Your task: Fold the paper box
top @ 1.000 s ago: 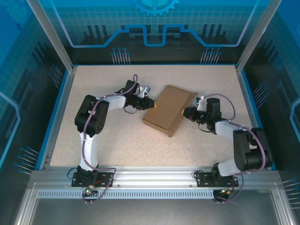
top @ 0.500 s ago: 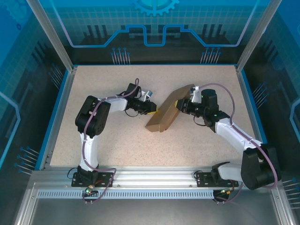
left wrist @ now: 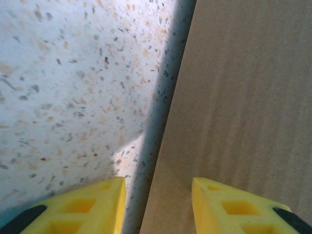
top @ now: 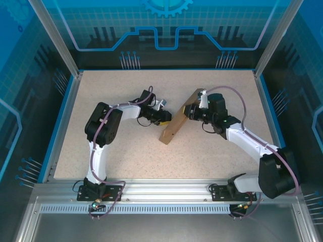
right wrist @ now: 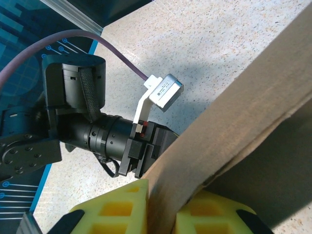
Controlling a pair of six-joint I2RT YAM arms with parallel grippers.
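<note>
Right gripper [right wrist: 163,195] pinches the raised edge of the paper box [top: 176,121], tipped onto its long side mid-way across the table [top: 126,151], with left gripper [left wrist: 158,200] open beside it; this looks like reorienting, and next needs a steadying left grasp.

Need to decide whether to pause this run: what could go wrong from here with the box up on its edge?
The paper box stands tilted on one edge, pinched by the right gripper on one thin panel; it may slip or pivot and flop flat. The left gripper is open, close beside the box's face without gripping; a push from it could knock the box out of that pinch.
</note>
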